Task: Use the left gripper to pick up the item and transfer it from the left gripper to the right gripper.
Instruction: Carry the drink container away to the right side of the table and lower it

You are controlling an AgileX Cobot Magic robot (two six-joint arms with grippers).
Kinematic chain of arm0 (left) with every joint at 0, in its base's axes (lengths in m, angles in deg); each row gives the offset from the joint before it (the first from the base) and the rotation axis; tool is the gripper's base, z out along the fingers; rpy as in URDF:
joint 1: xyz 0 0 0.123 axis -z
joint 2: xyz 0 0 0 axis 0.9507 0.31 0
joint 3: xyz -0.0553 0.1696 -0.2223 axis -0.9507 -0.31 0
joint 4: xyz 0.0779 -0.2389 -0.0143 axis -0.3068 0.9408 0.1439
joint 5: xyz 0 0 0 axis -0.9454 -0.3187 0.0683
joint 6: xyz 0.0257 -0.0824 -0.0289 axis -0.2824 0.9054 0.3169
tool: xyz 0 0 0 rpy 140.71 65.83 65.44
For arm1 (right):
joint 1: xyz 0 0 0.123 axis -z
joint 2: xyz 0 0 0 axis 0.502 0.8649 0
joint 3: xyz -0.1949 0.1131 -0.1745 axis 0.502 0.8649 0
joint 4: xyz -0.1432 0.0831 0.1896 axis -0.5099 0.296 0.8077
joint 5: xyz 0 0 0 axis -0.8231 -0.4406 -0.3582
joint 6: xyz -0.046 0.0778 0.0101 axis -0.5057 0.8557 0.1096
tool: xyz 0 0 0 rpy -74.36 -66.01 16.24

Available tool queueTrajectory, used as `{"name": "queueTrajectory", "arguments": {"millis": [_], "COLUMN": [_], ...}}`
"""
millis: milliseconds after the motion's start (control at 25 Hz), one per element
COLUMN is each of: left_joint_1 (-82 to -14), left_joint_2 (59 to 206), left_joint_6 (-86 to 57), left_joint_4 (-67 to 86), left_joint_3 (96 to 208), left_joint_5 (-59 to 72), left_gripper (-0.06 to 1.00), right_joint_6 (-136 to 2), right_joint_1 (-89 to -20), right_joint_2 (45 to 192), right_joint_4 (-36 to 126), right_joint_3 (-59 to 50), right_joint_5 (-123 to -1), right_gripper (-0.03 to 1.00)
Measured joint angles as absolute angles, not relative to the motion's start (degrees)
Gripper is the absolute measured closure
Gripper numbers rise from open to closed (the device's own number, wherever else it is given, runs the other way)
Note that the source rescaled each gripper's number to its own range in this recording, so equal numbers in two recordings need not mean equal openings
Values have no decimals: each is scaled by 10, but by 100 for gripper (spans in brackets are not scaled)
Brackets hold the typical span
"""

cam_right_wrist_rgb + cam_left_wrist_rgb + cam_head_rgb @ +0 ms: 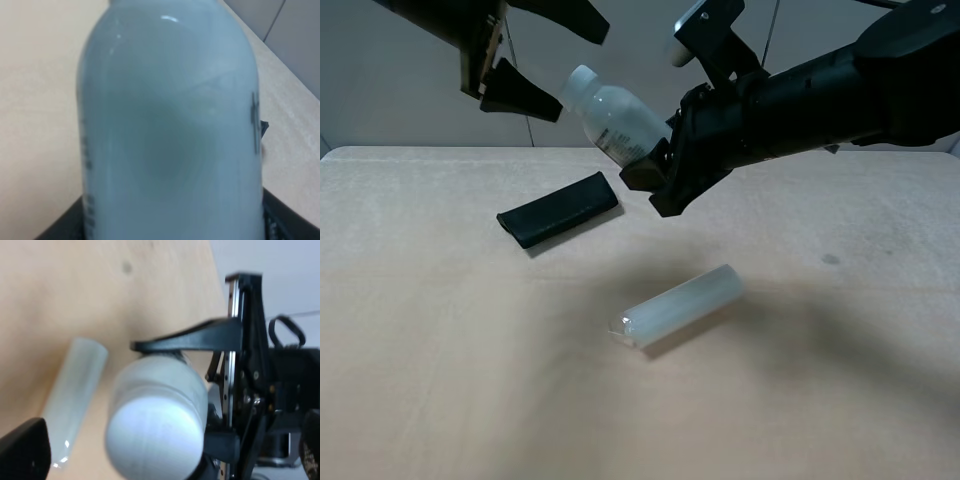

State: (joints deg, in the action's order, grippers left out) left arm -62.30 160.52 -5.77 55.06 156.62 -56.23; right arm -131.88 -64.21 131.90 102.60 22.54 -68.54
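The white bottle point(612, 118) hangs tilted in the air above the table, cap toward the left. My right gripper point(652, 180) is shut on its base end. My left gripper point(582, 72) is open, with its fingertips above and below the cap and apart from it. In the left wrist view the bottle's cap end point(157, 420) faces the camera, with the right gripper's black frame point(245, 375) behind it. One of the left fingers point(22, 450) shows at the corner. In the right wrist view the bottle point(170, 125) fills the picture.
A flat black case point(558, 210) lies on the beige table point(420, 350) below the bottle. A translucent whitish cylinder point(680, 305) lies on its side nearer the front; it also shows in the left wrist view point(75, 395). A small dark spot point(830, 260) marks the table at right.
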Motion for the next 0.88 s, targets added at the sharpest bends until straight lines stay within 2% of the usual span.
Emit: {"name": "queueTrajectory", "arguments": {"millis": [320, 640, 880], "left_joint_1": [-717, -722, -722], "left_joint_2": [1484, 1289, 1123], "left_joint_6": [-54, 27, 65], "left_joint_4": [479, 237, 150], "left_joint_3": [1568, 1560, 1458], "left_joint_5": [-563, -565, -550], "left_gripper": [-6, -6, -6], "right_joint_6": [-1312, -1309, -1302], "right_joint_1": [-642, -642, -642], "right_joint_2": [1319, 1319, 1319], "right_joint_4": [1028, 1028, 1031], "right_joint_3": [225, 225, 225], "right_joint_5": [-685, -686, -689], "right_gripper": [97, 97, 97]}}
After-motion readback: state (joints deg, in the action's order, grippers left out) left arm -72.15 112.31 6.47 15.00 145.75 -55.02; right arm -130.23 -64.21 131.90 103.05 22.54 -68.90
